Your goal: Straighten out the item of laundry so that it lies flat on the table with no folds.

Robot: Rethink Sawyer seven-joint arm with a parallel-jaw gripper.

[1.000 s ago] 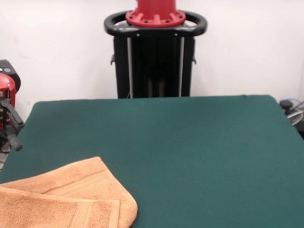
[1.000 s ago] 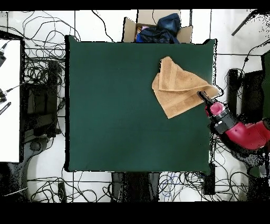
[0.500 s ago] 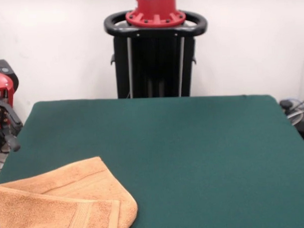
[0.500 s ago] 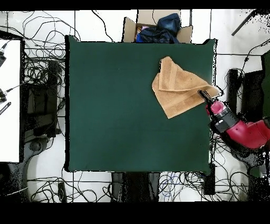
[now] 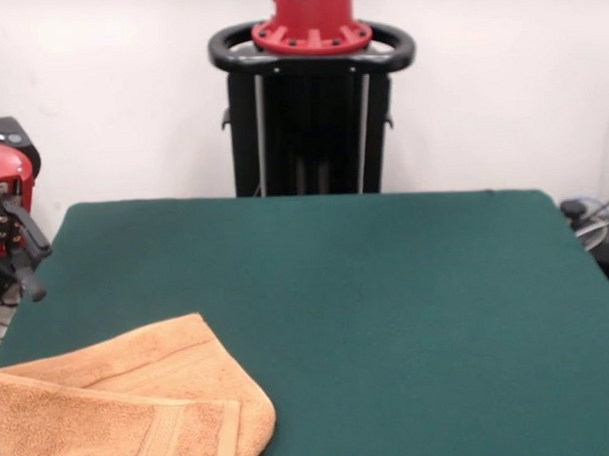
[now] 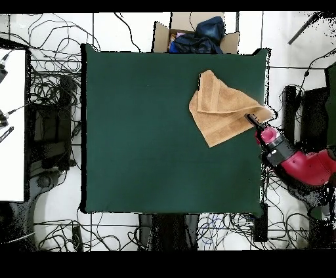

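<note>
The item of laundry (image 5: 131, 414) is a peach-tan towel lying folded at the near left corner of the table (image 5: 387, 285), with one layer doubled over another and a woven band showing. From above, the towel (image 6: 222, 108) sits near the right edge of the green table (image 6: 144, 131). My gripper (image 5: 26, 266) hangs at the table's left edge on the red arm, above and beyond the towel. In the overhead view the gripper (image 6: 252, 120) is at the towel's right corner. The frames do not show whether it is open or shut.
A cardboard box (image 6: 197, 36) with dark blue fabric stands on the floor just past the table's top edge in the overhead view. Cables (image 6: 52, 98) cover the floor all round. A white surface (image 6: 13, 124) lies to the left.
The gripper drifted slightly outward from the table edge and came back to about where it was. The towel has not moved.
</note>
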